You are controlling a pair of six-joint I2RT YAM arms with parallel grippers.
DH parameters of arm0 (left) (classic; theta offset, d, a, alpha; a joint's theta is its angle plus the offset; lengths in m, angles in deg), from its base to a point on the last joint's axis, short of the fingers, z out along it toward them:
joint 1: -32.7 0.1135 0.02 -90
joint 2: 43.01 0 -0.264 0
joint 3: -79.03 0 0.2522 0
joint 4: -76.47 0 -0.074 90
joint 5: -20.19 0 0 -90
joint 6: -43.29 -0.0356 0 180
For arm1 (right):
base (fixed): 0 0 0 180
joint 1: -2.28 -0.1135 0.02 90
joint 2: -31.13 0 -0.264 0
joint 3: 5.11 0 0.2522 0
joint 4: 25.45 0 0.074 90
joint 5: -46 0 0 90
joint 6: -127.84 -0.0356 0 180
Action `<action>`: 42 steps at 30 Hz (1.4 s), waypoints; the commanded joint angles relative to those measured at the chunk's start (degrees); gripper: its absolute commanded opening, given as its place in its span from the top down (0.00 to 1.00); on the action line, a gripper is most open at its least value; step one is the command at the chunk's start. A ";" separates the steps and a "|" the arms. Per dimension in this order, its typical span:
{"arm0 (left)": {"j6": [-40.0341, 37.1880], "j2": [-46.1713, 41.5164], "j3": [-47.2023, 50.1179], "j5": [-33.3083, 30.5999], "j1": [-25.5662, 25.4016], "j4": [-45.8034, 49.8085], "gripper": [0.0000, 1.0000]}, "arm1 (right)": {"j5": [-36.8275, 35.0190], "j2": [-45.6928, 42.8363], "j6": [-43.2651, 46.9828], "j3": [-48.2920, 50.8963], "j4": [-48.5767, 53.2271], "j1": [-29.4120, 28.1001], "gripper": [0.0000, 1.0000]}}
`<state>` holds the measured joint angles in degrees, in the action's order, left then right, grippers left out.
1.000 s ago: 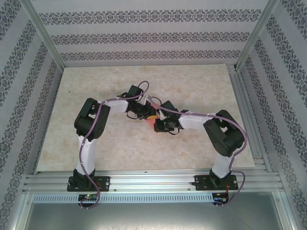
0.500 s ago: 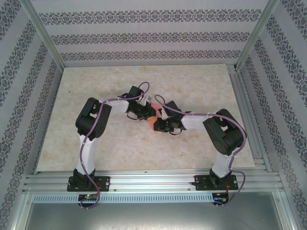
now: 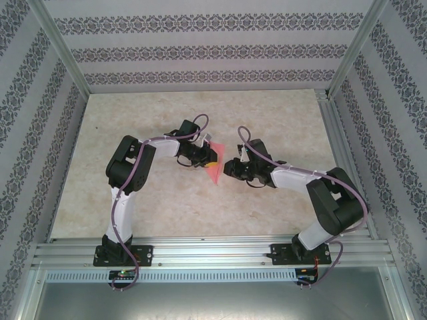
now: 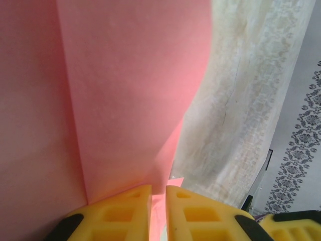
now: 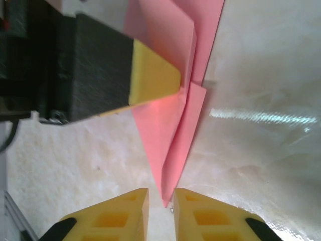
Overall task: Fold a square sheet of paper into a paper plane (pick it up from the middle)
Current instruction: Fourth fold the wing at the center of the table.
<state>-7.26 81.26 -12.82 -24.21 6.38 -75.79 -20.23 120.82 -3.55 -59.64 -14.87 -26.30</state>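
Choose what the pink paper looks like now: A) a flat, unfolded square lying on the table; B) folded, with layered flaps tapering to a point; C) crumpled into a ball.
B: the right wrist view shows the pink paper with overlapping folded flaps narrowing to a sharp point, held down by the left pincer.

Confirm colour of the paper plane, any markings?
The paper plane is plain pink-red, no markings visible. The right wrist view shows it best.
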 commanded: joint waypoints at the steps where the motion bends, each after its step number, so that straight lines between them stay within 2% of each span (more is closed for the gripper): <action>1: -1.35 1.90 -1.27 -0.80 -0.23 1.21 0.83 | 0.20 -0.18 -2.39 0.93 -5.24 0.61 0.83; 6: -0.75 1.92 -1.28 0.08 -0.24 0.25 0.83 | 1.94 3.49 -3.53 0.07 -6.99 0.32 0.82; 9: -0.68 1.46 -1.15 0.55 -0.27 0.02 0.83 | -0.62 5.81 -3.05 -1.44 -4.56 -0.07 0.83; 11: -0.70 1.27 -1.08 0.61 -0.27 0.04 0.83 | -0.22 7.79 -2.96 -3.07 -3.74 -0.07 0.89; 14: -0.63 1.30 -1.02 1.44 -0.27 -0.50 0.82 | 0.75 9.81 -4.38 -3.83 -5.63 0.01 0.92; 17: -0.66 1.17 -0.89 2.02 -0.28 -0.81 0.82 | -1.21 11.88 -4.81 -5.25 -4.14 0.28 0.89; 21: -0.87 0.69 -0.67 2.89 -0.25 -1.34 0.82 | -2.40 13.75 -4.32 -7.74 -2.18 0.37 0.89; 25: -1.17 0.65 -0.75 4.29 -0.26 -1.71 0.82 | -3.06 12.53 -4.90 -7.04 -4.32 0.28 0.98; 29: -1.41 0.70 -0.77 4.93 -0.33 -2.53 0.81 | -2.07 12.32 -4.38 -6.79 -2.79 0.45 0.98; 32: -1.47 1.00 -1.23 5.58 -0.36 -2.27 0.81 | 0.12 12.32 -6.04 -4.66 -6.99 0.62 0.98; 34: -1.93 0.96 -1.40 5.55 -0.39 -1.88 0.81 | 0.92 11.28 -8.06 -2.32 -10.63 0.64 0.93; 39: -2.31 1.21 -1.54 5.78 -0.34 -1.13 0.81 | 3.08 10.94 -9.58 -1.56 -12.95 0.89 0.87; 42: -2.36 0.89 -1.47 5.67 -0.32 -1.13 0.81 | 3.79 10.25 -10.56 -0.82 -14.42 0.89 0.78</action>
<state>-7.70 81.33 -12.93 -19.64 6.38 -76.47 -18.33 133.17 -12.75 -61.37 -24.92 -25.69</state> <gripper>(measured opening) 0.190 0.208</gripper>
